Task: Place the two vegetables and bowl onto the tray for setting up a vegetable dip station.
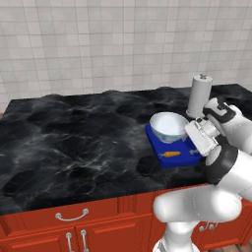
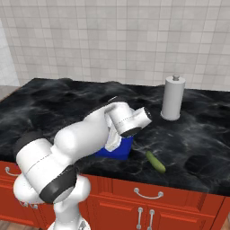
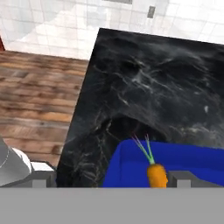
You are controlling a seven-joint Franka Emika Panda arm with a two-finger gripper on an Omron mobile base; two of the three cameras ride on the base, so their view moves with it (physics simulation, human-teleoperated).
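Note:
The blue tray (image 1: 160, 142) lies near the counter's front edge, with the white bowl (image 1: 169, 125) standing on its back half. The orange carrot (image 1: 172, 154) lies on the tray's front part, in front of the bowl. My gripper (image 3: 109, 181) hangs open just above the tray (image 3: 192, 159). In the hand view the carrot (image 3: 156, 174), green stalk pointing away, sits between the fingertips, close to the right one (image 3: 180, 178). Nothing is gripped. The dark green cucumber (image 2: 155, 161) lies on the counter to the right of the tray (image 2: 121, 152), near the front edge.
A tall white paper towel roll (image 1: 199, 96) stands behind the tray to the right. Black marble counter (image 1: 74, 138) stretches wide to the left. The counter's end drops to wooden floor (image 3: 35, 100) beyond the tray. Red cabinets are below.

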